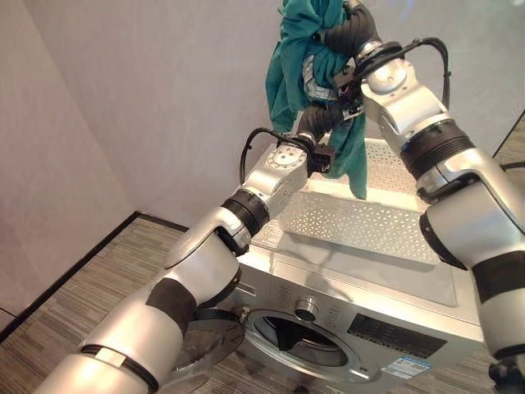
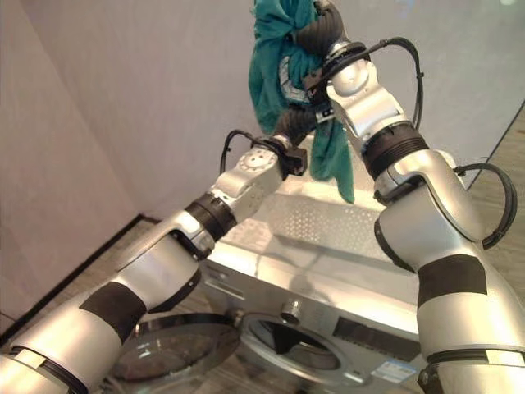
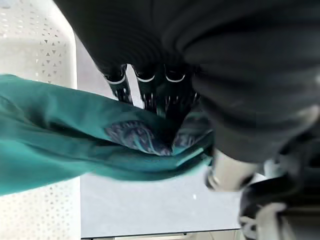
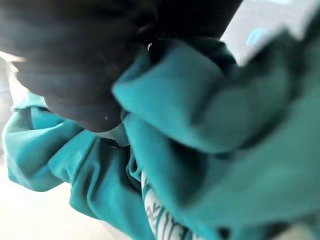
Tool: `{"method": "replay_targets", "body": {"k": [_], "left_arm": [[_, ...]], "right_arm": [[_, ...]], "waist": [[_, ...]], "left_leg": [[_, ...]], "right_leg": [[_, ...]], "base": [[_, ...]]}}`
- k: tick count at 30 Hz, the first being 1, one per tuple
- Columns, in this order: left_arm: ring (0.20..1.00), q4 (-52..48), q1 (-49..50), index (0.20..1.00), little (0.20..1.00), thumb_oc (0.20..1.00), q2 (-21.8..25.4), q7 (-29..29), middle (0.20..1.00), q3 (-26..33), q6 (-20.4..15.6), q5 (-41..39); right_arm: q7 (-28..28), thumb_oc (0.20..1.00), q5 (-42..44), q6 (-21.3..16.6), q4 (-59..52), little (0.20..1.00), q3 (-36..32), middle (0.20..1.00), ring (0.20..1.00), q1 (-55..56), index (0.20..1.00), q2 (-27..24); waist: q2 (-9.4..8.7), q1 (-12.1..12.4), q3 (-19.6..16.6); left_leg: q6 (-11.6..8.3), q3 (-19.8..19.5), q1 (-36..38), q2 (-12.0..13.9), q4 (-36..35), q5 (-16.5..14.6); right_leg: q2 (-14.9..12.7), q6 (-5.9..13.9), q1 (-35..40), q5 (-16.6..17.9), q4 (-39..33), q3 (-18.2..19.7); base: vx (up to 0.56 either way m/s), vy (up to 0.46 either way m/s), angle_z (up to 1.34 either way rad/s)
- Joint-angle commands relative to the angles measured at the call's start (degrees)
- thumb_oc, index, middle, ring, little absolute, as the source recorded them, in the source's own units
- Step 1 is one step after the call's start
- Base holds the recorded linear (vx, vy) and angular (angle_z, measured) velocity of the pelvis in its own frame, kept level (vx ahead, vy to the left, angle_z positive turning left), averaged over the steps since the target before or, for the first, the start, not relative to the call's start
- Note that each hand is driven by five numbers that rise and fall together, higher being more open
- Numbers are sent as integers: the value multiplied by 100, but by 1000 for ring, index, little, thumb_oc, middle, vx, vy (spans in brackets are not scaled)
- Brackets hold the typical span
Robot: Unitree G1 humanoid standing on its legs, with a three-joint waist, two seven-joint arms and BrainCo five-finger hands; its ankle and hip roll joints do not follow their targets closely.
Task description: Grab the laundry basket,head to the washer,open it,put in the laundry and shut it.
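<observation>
A teal garment [image 1: 287, 74] with a printed patch hangs in the air above the white perforated laundry basket [image 1: 353, 222], which stands on top of the silver washer [image 1: 369, 279]. My right hand [image 1: 349, 33] is highest and is shut on the bunched top of the cloth [image 4: 200, 125]. Just below it, my left hand [image 1: 320, 121] is closing on the same garment, its dark-tipped fingers [image 3: 120, 85] pressed into the fabric [image 3: 50, 135]. The garment's tail dangles into the basket. The washer's round door [image 2: 172, 349] is swung open to the left, and the dark drum opening [image 1: 295, 336] is exposed.
The washer stands against a pale wall [image 1: 123, 107] with a dark skirting strip. Striped wood-look floor [image 1: 98, 279] lies to its left. The washer's control knob [image 1: 306, 309] and panel face me below the basket.
</observation>
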Motion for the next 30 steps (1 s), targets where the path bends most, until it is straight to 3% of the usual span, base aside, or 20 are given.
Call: {"method": "replay_targets", "body": {"k": [1, 10, 11, 12, 13, 20, 30], "left_arm": [[200, 145, -1203, 200, 200, 200, 102, 132, 200, 326, -608, 302], [200, 192, -1061, 200, 200, 200, 61, 394, 200, 510, -717, 596], [200, 276, -1081, 200, 200, 200, 77, 415, 200, 549, -724, 610], [200, 288, -1084, 200, 200, 200, 89, 438, 200, 568, -731, 612], [200, 304, -1094, 200, 200, 200, 111, 463, 200, 591, -741, 631], [200, 432, -1219, 200, 200, 200, 380, 525, 200, 657, -745, 709], [200, 331, -1463, 200, 200, 200, 1104, 685, 200, 938, -945, 747]], "right_arm": [[-202, 200, 122, -390, 642, 200, 57, 200, 200, -1095, 200, 34], [-215, 200, 156, -418, 640, 200, 36, 200, 200, -877, 200, 34], [-195, 291, 263, -428, 675, 291, 14, 291, 291, -853, 291, 52], [-194, 586, 303, -431, 700, 586, -6, 586, 586, -845, 586, 65], [-185, 1000, 329, -431, 733, 1000, -7, 1000, 1000, -822, 1000, 70], [-150, 1000, 723, -450, 801, 1000, -171, 1000, 1000, -650, 1000, 11], [-474, 1000, 1404, -1076, 474, 1000, -1131, 1000, 1000, -186, 1000, -802]], "waist": [[-120, 89, 307], [-172, 63, 335], [-174, 50, 337], [-176, 48, 332], [-183, 45, 333], [-186, 14, 319], [-55, -63, 283]], "left_leg": [[-40, 96, 578, 111, 62, -276], [-39, 128, 580, 104, 62, -303], [-42, 135, 569, 106, 62, -307], [-41, 138, 575, 109, 62, -303], [-41, 145, 576, 107, 62, -300], [-43, 188, 599, 100, 62, -327], [-48, 304, 684, 89, 62, -367]], "right_leg": [[-352, 379, 209, -722, 57, 89], [-345, 368, 208, -711, 57, 108], [-343, 369, 200, -700, 57, 115], [-339, 368, 200, -698, 57, 113], [-339, 368, 198, -692, 57, 119], [-332, 373, 192, -692, 57, 155], [-335, 431, 206, -767, 57, 157]], "base": [[0, 0, 0], [0, 0, 0], [9, -2, -7], [13, 1, -11], [13, 3, -9], [1, 1, -1], [0, 0, 0]]}}
